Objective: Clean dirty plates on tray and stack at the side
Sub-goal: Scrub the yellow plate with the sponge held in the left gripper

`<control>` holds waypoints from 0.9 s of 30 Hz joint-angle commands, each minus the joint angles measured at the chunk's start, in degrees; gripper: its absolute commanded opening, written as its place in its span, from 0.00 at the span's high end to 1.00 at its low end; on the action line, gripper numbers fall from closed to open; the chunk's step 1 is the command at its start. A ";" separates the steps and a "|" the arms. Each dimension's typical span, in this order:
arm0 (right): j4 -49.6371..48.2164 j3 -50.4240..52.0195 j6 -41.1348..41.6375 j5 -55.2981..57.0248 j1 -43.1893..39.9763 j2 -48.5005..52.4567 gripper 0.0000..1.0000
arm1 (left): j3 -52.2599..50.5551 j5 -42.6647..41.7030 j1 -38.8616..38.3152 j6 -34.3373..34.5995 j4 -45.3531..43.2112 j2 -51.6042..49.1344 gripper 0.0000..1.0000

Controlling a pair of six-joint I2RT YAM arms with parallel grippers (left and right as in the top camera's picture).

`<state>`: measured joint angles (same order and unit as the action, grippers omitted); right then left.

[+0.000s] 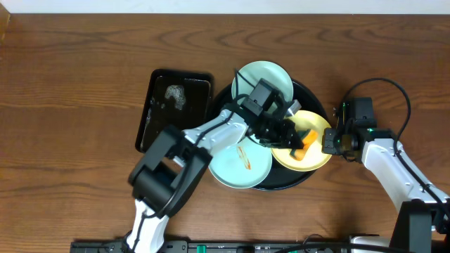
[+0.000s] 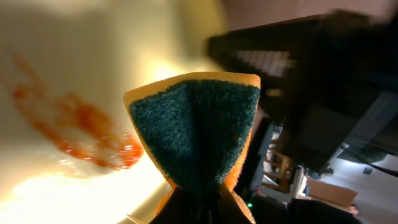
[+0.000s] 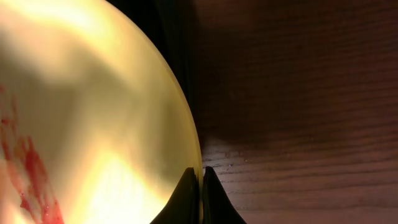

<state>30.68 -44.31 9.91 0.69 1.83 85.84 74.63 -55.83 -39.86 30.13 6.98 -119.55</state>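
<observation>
Scrub step, we judge. The left gripper (image 2: 198, 208) is clamped on a green-faced sponge (image 2: 196, 130). The red sauce smear (image 2: 81, 134) lies just beside its tip on the yellow plate (image 3: 93, 93), which sits in the round black tray (image 1: 310, 96). The right gripper (image 3: 200, 186) pinches the plate's rim. Next we need to press the sponge down and sweep it across the smear.

Overhead view: left arm (image 1: 211, 137) reaches from lower left of frame to centre, wrist pitched down. The left gripper (image 1: 290, 133) is clamped on a sponge (image 2: 196, 130). The right arm (image 1: 394, 165) enters from lower right, forearm angled up-left. The right gripper (image 1: 328, 140) is pinched tight on the yellow plate (image 3: 93, 93) at its rim.
</observation>
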 commanded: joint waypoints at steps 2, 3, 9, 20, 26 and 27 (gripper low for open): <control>1.03 0.22 -0.81 0.74 -0.26 0.74 0.99 | 1.03 -2.64 -1.38 1.92 -1.55 -2.40 0.92; 1.03 0.22 -0.81 0.74 -0.26 0.74 0.99 | 1.03 -3.26 -1.73 1.92 -2.14 -2.75 0.93; 1.07 0.22 -0.79 0.74 -0.24 0.74 0.99 | 0.98 1.49 -3.21 1.92 -2.54 -3.52 0.92; 2.08 0.22 -1.84 0.74 -0.26 0.74 0.99 | 1.01 23.30 -2.78 4.72 2.54 -3.67 0.92; 2.14 0.22 -1.84 0.72 -0.24 0.74 0.99 | 1.16 26.93 0.02 4.87 -0.22 -3.32 0.92; 2.14 0.22 -1.84 0.74 -0.26 0.74 0.99 | 1.25 26.95 0.59 5.57 -1.16 -3.21 0.92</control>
<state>31.66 -44.58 9.82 0.45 1.83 85.84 75.68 -37.36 -41.95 34.72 6.57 -122.04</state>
